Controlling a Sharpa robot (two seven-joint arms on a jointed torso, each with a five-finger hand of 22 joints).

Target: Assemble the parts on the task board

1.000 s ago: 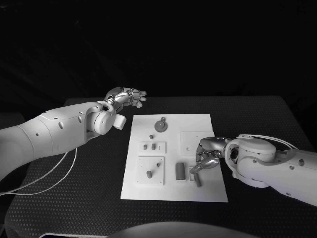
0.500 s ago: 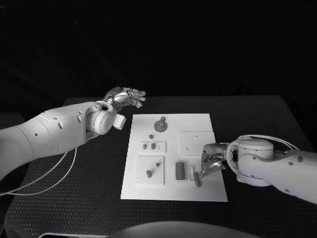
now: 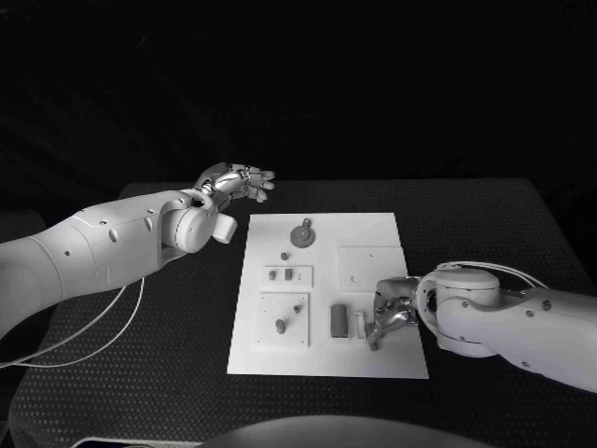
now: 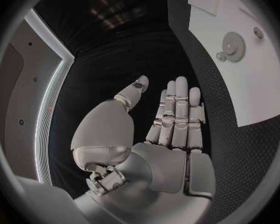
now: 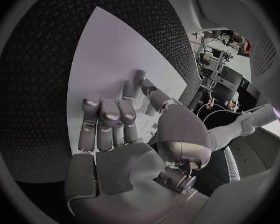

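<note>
The white task board (image 3: 374, 229) lies mid-table with grey parts on it: a gear (image 3: 303, 235), two short pegs (image 3: 283, 275), a dark block (image 3: 339, 320) and a thin rod (image 3: 375, 338). My right hand (image 3: 390, 310) hangs low over the board's near right part, its fingers bent down just above the rod's far end. The rod lies flat, and no grip on it is visible. The right wrist view shows this hand (image 5: 115, 134) half curled over the board (image 5: 109, 50), the rod (image 5: 139, 77) past its fingertips. My left hand (image 3: 240, 179) is raised beyond the far left corner, fingers straight, holding nothing (image 4: 171, 119).
A raised square plate (image 3: 370, 264) sits on the board just beyond my right hand. A small oblong part (image 3: 281, 326) rests on the near left panel. White cables (image 3: 104, 331) trail on the black table under my left arm. The gear (image 4: 233, 46) appears in the left wrist view.
My right hand has slid toward the board's near edge and lowered, closing in on the rod. The rod, the other parts and my left hand have not moved.
</note>
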